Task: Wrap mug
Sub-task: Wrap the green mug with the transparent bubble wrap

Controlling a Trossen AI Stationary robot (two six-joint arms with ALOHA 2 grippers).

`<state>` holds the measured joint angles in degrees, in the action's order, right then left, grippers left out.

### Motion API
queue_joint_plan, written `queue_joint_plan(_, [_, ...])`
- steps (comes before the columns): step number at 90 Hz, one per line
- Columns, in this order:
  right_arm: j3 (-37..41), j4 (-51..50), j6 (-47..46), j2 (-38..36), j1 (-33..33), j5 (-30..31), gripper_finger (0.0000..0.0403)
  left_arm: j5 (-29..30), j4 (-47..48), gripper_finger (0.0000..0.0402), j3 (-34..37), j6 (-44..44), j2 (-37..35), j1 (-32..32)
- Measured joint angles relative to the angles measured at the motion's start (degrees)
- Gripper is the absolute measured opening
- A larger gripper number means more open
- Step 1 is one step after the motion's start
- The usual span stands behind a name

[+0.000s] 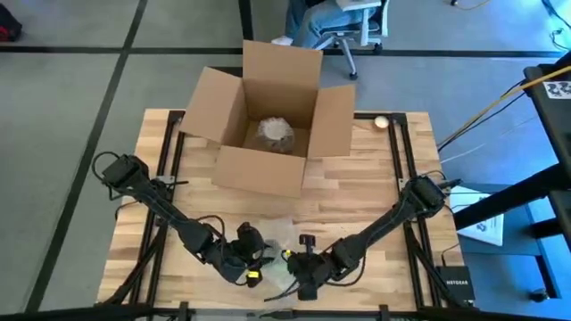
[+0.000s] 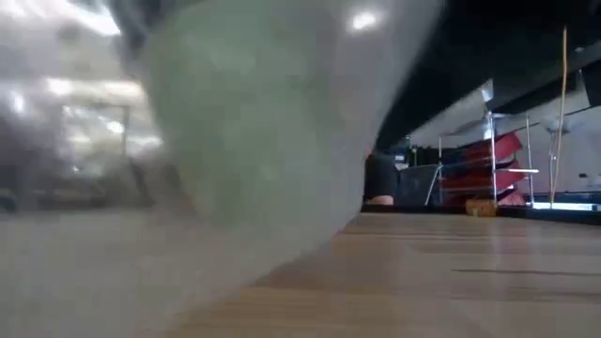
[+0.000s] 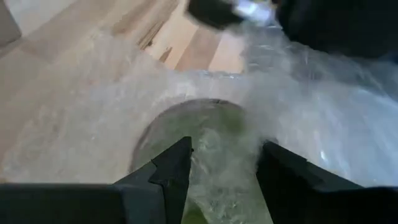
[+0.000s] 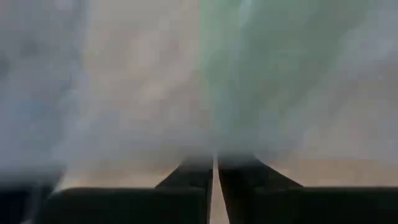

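Our left gripper (image 3: 221, 171) sits low at the near edge of the table (image 1: 375, 192), and its 2 fingers (image 3: 174, 165) are spread apart with the wrapped top of the mug (image 3: 205, 134) right between them, so it looks ready to grip but we cannot say it is squeezing yet. The mug is green and round, and it hides under the bubble wrap (image 3: 93, 124), which is clear, soft and crinkly. Just beside our left gripper is our right gripper (image 1: 308, 272), and its 2 fingers are pressed almost together; something thin may be pinched there, but we cannot tell. The wrap spreads out from both grippers over the wood. Far beyond them stands the open cardboard box (image 1: 268, 116), with 1 pale wrapped bundle (image 1: 275, 134) inside. We think the mug is hard, a bit heavy and could break if it tips. The wrap is light and slippery, so it can slide off. We would hold the mug around its sides through the wrap, and pull the wrap by a loose edge.
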<state>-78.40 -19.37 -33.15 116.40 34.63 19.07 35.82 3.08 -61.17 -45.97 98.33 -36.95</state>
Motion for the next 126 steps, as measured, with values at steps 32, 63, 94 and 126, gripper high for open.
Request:
queue_joint_plan(32, [-1.3, -8.8, -1.7, -3.1, 0.6, -5.5, 0.0007, -4.2, -1.6, 0.0153, 0.0, 0.3, 1.5, 2.9])
queue_joint_plan(63, [-6.4, -7.5, 5.1, -9.5, -0.2, -1.9, 0.0007, -4.1, -2.3, 0.0153, 0.0, 1.9, 2.1, 2.9])
queue_joint_plan(94, [-6.1, -3.3, 9.3, -4.9, -6.5, -7.2, 0.0007, -5.8, -0.9, 0.0153, 0.1, 1.8, 1.0, 2.5])
queue_joint_plan(126, [-6.2, -3.3, 9.4, -1.6, -7.3, -8.2, 0.0007, -4.1, 2.5, 0.0153, 0.0, 1.4, -4.2, 0.5])
